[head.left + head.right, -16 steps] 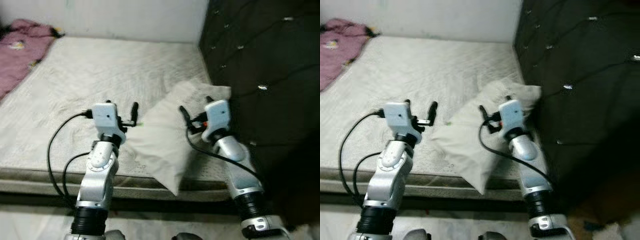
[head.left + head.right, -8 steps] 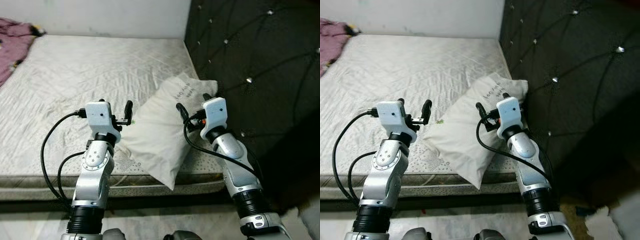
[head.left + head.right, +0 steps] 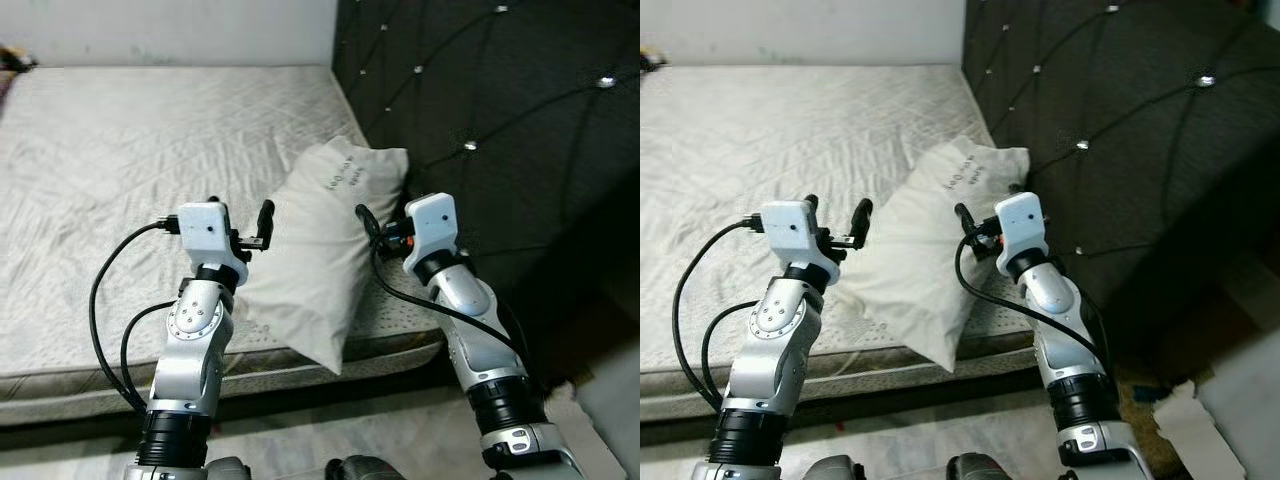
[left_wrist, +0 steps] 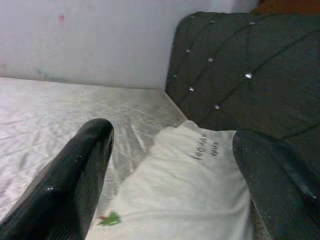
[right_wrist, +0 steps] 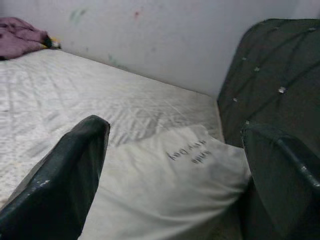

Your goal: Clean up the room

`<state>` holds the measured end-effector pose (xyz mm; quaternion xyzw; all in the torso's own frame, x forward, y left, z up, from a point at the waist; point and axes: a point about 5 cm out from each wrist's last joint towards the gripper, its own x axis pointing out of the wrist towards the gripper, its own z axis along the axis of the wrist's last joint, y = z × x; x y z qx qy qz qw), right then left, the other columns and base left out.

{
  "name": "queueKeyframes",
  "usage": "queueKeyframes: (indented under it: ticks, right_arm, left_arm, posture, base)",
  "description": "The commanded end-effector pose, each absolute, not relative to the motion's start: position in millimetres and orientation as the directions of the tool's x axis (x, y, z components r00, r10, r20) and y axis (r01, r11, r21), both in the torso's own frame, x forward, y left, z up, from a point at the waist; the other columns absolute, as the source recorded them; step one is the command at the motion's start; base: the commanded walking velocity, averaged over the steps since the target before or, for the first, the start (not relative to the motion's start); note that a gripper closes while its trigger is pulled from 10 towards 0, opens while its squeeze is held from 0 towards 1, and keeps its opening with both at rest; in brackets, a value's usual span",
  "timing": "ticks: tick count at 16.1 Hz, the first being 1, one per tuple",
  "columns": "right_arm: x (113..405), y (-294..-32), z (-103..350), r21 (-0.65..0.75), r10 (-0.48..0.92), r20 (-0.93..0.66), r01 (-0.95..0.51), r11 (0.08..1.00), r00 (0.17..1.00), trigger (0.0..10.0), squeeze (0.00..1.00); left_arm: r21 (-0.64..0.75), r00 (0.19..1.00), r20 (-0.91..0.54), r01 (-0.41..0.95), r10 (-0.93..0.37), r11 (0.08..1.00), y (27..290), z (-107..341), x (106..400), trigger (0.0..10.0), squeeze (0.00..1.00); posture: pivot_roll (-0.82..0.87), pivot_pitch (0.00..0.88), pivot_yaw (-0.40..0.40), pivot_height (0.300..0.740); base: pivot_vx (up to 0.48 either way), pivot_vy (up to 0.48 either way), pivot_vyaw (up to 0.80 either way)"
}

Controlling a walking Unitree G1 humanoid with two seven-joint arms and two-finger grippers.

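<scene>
Pillow [image 3: 320,255] lies on the bed [image 3: 120,150] by the headboard [image 3: 520,120], its long axis running from the near edge toward the headboard, between both grippers. Left gripper [image 3: 240,225] and right gripper [image 3: 385,222] flank it about equally, fingers apart.

Left wrist view: the pillow's [image 4: 190,185] dark writing is too blurry to read.

Right wrist view: likewise unreadable; the pillow [image 5: 165,195] lies straight ahead.

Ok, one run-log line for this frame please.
pillow on mattress against headboard | left pincer open beside pillow | right pincer open over pillow | no grasp
</scene>
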<state>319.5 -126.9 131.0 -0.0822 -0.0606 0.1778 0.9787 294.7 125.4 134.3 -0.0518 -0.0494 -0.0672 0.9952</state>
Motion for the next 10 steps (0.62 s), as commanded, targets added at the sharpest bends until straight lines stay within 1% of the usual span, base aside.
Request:
queueKeyframes:
  ticks: [1,6,10]
  right_arm:
    - [322.3,-126.9,135.1,-0.196,0.364,0.103,-0.340,0.920,0.926,10.0,0.00]
    - [321.8,-127.0,134.4,-0.197,0.368,0.102,-0.344,0.918,0.924,10.0,0.00]
    - [316.7,-126.0,131.0,-0.167,0.387,0.093,-0.369,0.914,0.917,10.0,0.00]
  left_arm:
    - [-0.089,0.983,0.120,0.153,-0.142,0.984,124.7,136.9,293.7,10.0,0.00]
    - [-0.090,0.982,0.117,0.157,-0.146,0.983,124.2,136.1,293.1,10.0,0.00]
    - [-0.094,0.988,0.100,0.129,-0.120,0.987,125.8,133.2,289.3,10.0,0.00]
  posture:
    - [0.01,0.000,-0.043,0.740]
    - [0.01,0.000,-0.043,0.740]
    - [0.02,0.000,-0.044,0.740]
  base:
    - [0.349,0.000,0.00]
    - [0.307,0.000,0.00]
    - [0.000,0.000,0.00]
